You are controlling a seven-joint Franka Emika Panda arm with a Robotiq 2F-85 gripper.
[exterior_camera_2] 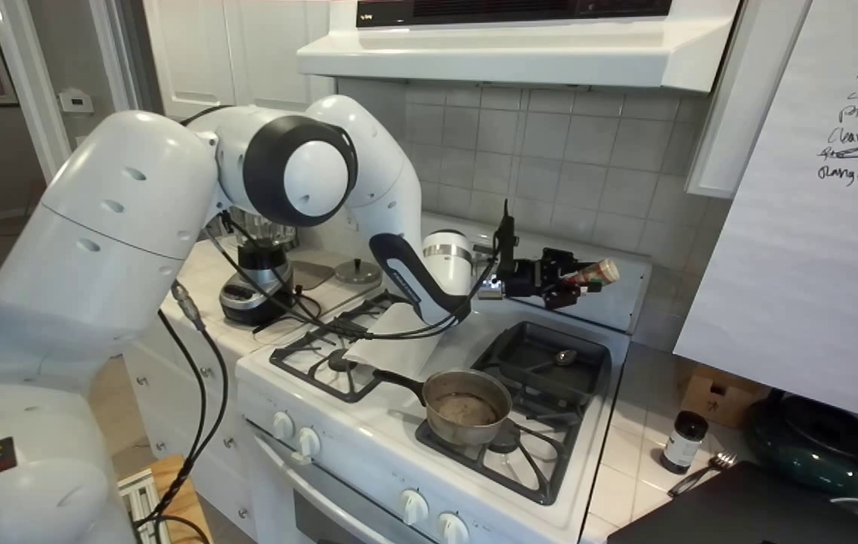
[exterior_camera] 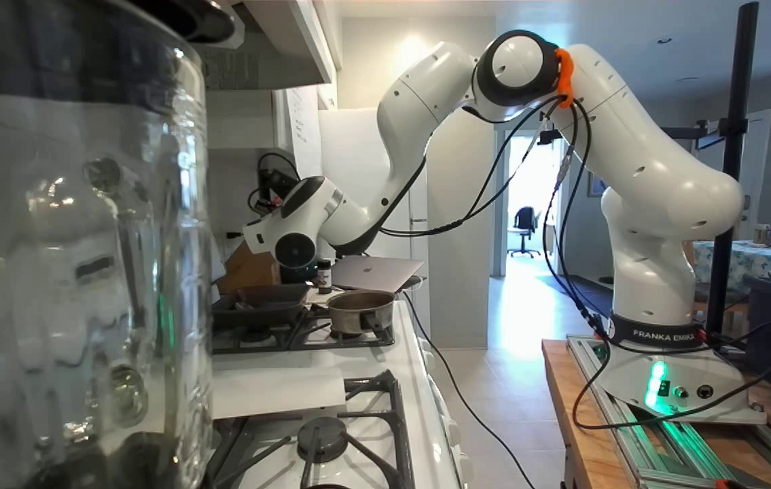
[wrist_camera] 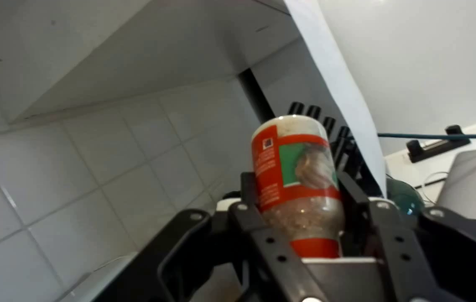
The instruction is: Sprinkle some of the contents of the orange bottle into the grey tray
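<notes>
Gripper (wrist_camera: 298, 184) has hold of the orange bottle (exterior_camera_2: 599, 273), jaws parted by only its width, one against each side; wrist view has it right of centre, whitish end up, and in an exterior view it's right of centre too, tilted, whitish end to the upper right. Grey tray (exterior_camera_2: 523, 359) is on the stove (exterior_camera_2: 376, 431), right of centre in the same frame, below the bottle and apart from it, spoon (exterior_camera_2: 565, 357) lying inside. Saucepan (exterior_camera_2: 466, 408) near the tray, lower in frame, handle pointing left; dark-capped jar (exterior_camera_2: 683, 442) at lower right, just beside a fork (exterior_camera_2: 703, 474).
</notes>
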